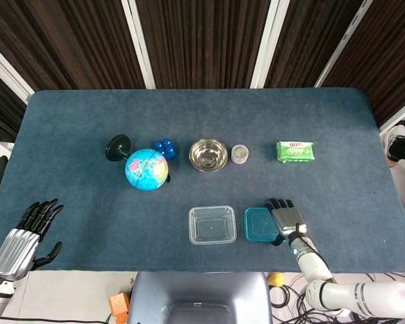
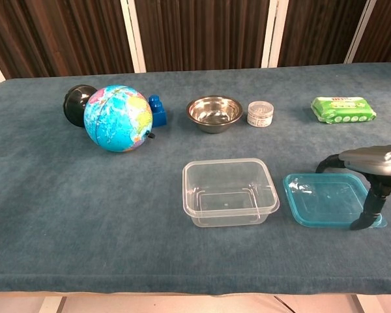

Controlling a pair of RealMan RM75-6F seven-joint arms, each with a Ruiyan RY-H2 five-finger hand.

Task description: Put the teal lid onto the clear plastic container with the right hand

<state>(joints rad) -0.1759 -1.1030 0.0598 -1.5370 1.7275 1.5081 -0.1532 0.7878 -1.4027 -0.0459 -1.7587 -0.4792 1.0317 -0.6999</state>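
The teal lid (image 1: 258, 224) lies flat on the blue table, just right of the clear plastic container (image 1: 212, 224), with a narrow gap between them. The chest view shows the lid (image 2: 322, 199) and the empty, upright container (image 2: 228, 191) side by side near the front edge. My right hand (image 1: 287, 221) arches over the lid's right end, palm down. In the chest view, this right hand (image 2: 371, 169) has its thumb down at the lid's near right corner and a finger behind the far edge. My left hand (image 1: 23, 236) hangs off the table's front left, fingers spread, holding nothing.
A globe (image 1: 146, 169) on a black stand (image 1: 118, 146) sits at mid left with blue blocks (image 1: 165, 147) behind it. A steel bowl (image 1: 208, 154), a small jar (image 1: 239, 154) and a green wipes pack (image 1: 295, 151) line the middle row.
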